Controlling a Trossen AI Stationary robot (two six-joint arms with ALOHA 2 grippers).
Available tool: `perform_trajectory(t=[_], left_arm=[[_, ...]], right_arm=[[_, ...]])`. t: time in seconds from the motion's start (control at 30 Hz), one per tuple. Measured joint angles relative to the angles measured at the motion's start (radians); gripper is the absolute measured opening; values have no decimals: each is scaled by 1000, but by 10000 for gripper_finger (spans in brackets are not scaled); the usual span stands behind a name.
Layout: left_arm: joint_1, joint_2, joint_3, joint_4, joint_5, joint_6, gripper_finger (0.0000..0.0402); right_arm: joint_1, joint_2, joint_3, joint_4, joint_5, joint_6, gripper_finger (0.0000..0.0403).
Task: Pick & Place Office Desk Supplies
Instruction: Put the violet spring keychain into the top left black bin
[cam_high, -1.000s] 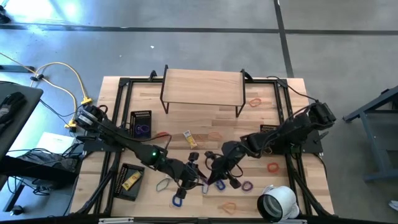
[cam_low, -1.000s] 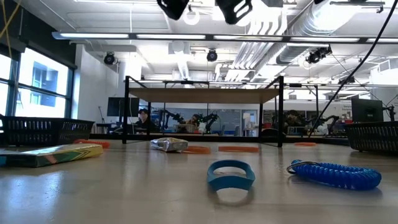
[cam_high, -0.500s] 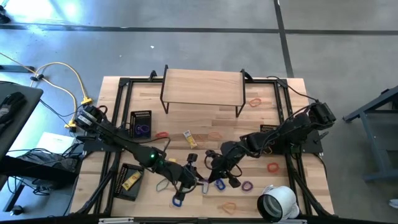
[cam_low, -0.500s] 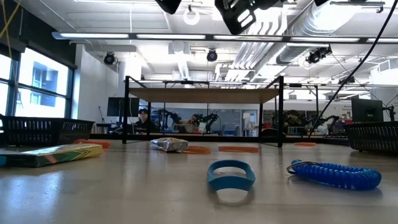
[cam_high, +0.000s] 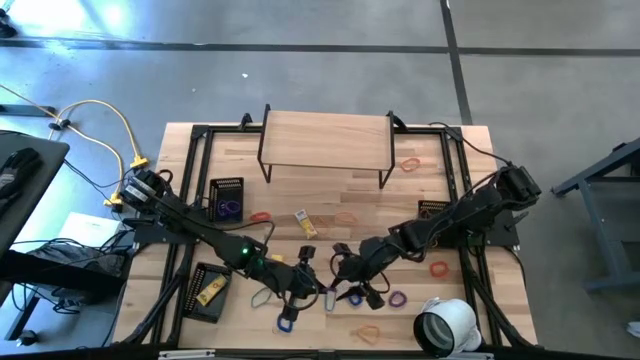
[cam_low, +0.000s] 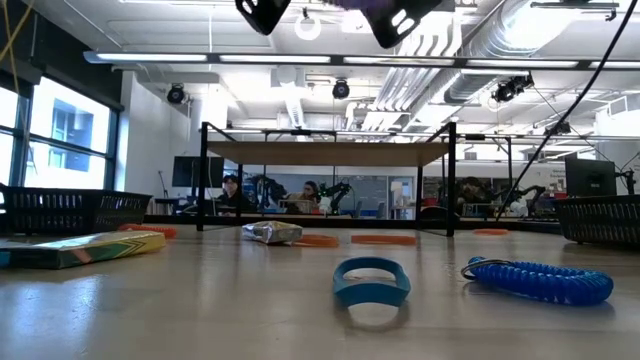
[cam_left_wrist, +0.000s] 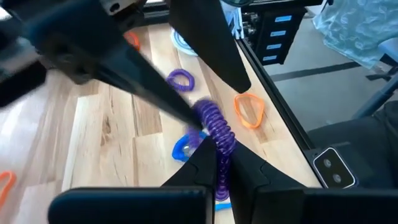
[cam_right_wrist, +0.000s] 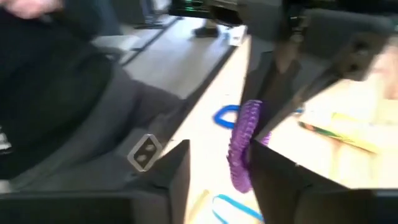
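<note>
A purple coil (cam_left_wrist: 214, 127) hangs in the air between my two grippers, above the near middle of the table. My left gripper (cam_high: 318, 291) is shut on it. My right gripper (cam_high: 345, 283) is open, and its fingers (cam_right_wrist: 180, 171) stand on either side of the coil (cam_right_wrist: 244, 146). Below them a blue loop (cam_left_wrist: 185, 149) lies flat on the table. A purple loop (cam_high: 397, 298), an orange band (cam_high: 437, 267) and a yellow-and-white packet (cam_high: 306, 224) also lie flat on the wood. My left gripper pinches the purple coil near one end (cam_left_wrist: 219, 154) between its two fingers. The rest of the coil sticks out past the fingertips. The coil is lifted clear of the table. Whether a finger of my right gripper touches the coil, I cannot tell.
A large white tape roll (cam_high: 445, 325) stands at the near right corner. Black mesh baskets (cam_high: 227, 198) (cam_high: 205, 290) sit on the left and one (cam_high: 432, 210) on the right. A wooden shelf (cam_high: 325, 140) stands at the far middle. More orange bands (cam_high: 366, 332) (cam_high: 410, 163) lie about.
My right gripper has gone a little toward the table's near edge, closer to my left gripper. My left gripper has barely moved. The purple coil has stayed in the air between them.
</note>
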Motion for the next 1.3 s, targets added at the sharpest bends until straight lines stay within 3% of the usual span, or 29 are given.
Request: perform_trajectory(t=[0.2, 0.4, 0.6, 0.73, 0.8, 1.03, 1.2, 1.3], left_arm=[[-5, -2, 0, -55, -20, -33, 7], [-33, -77, 0, -296, -212, -164, 7], [-56, -192, 0, -586, -347, -372, 6], [-81, -257, 0, -799, -522, -517, 8], [-85, -289, 0, -901, -557, -613, 10], [-71, -379, 0, -1294, -485, -982, 12], [-3, -389, -4, -1604, -323, -1257, 13], [41, -391, -22, -1667, -286, -1300, 13]], right_arm=[[10, 0, 0, -79, 40, 21, 215], [10, 0, -1, -110, 39, 102, 228], [5, 0, -1, -111, 42, 103, 229], [5, 0, -1, -111, 41, 108, 229], [6, 0, -1, -117, 41, 114, 229], [6, 0, -1, -132, 41, 113, 229], [-2, 0, -1, -122, 43, 112, 229], [-2, 0, -1, -117, 80, 111, 229]])
